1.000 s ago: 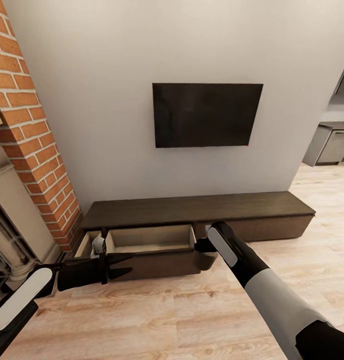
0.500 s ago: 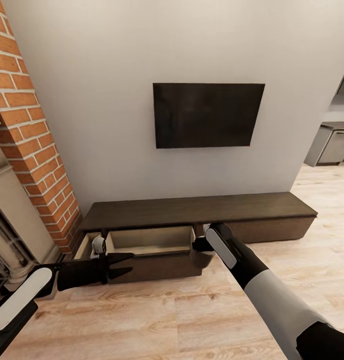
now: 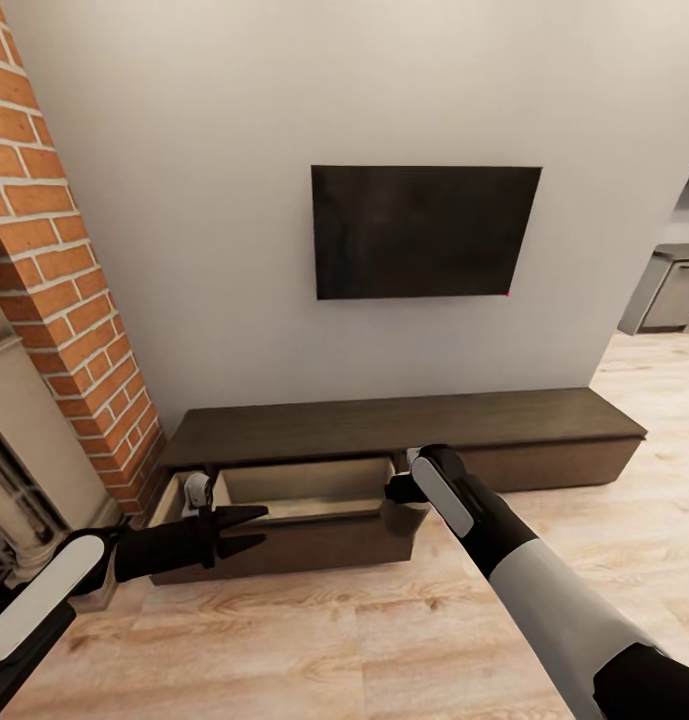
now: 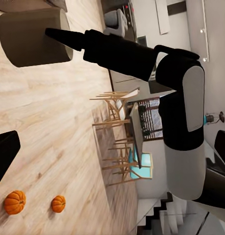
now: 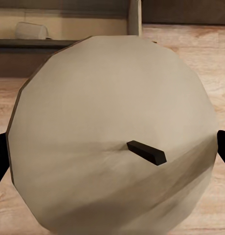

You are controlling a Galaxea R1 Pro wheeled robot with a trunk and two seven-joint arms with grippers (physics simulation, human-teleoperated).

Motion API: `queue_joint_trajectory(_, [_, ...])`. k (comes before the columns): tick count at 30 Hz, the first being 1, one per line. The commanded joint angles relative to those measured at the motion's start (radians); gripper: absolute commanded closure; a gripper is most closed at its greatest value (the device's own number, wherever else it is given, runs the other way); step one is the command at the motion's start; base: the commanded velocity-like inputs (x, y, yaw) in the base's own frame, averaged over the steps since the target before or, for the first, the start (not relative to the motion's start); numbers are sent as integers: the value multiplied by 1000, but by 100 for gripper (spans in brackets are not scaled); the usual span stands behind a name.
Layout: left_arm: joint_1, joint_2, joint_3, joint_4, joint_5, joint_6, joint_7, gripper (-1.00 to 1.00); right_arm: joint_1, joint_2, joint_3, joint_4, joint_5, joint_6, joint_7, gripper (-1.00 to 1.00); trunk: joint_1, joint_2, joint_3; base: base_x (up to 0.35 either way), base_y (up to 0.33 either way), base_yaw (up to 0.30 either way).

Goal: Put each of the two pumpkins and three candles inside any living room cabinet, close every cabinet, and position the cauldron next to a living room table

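Observation:
The long dark cabinet (image 3: 414,420) stands against the wall with one wide drawer (image 3: 284,545) pulled out, its pale inside showing. My right gripper (image 5: 112,154) is shut on a beige candle (image 5: 107,137), held upright just past the drawer's right end; its wick (image 5: 146,152) points at the camera. In the left wrist view the same candle (image 4: 34,36) has a black finger (image 4: 68,36) on its side. Another candle (image 5: 32,30) lies inside the drawer. My left gripper (image 3: 259,528) hangs open and empty before the drawer's left part. Two pumpkins (image 4: 14,201) (image 4: 57,203) sit on the floor.
A black television (image 3: 424,230) hangs above the cabinet. A brick fireplace column (image 3: 54,300) stands at the left. Grey kitchen units (image 3: 674,290) show far right. A dining table with chairs (image 4: 122,127) stands behind me. Pale wood floor (image 3: 334,640) lies in front of the cabinet.
The whole picture has shifted a little, so the camera moved; the cabinet and drawer look slightly nearer. Both arms hold the same pose, the right one still gripping the candle.

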Motion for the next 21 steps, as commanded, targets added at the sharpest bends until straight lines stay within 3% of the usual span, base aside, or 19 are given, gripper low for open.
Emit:
queue_joint_trajectory(1, [-1, 1, -2, 0, -6, 0, -8, -100, -1, 0, 2, -1, -12, 0, -10, 100, 0, -1, -1, 42, 38, 0])
queue_joint_trajectory(21, [-1, 1, -2, 2, -6, 0, -8, -100, -1, 6, 1, 3, -12, -3, -10, 100, 0, -1, -1, 167, 137, 0])
